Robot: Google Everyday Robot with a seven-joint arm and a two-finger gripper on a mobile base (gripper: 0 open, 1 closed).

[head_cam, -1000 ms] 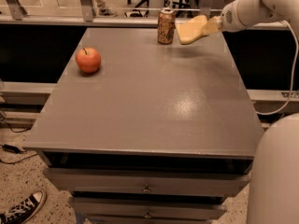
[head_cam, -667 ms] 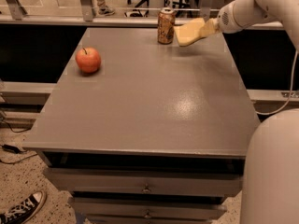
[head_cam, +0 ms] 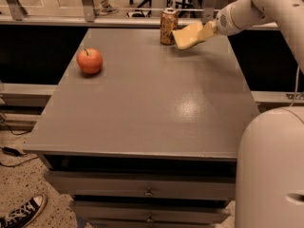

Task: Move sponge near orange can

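Sponge [head_cam: 186,36] just beside the orange can [head_cam: 168,26] at the far edge of the table [head_cam: 152,113].
The gripper [head_cam: 207,31] reaches in from the right, its jaws opening at the sponge's right end. The sponge's long axis runs left to right, its free end pointing toward the can and dipping slightly downward; whether it touches the can or the table cannot be told. An apple [head_cam: 90,61] sits well apart on the table's left side.
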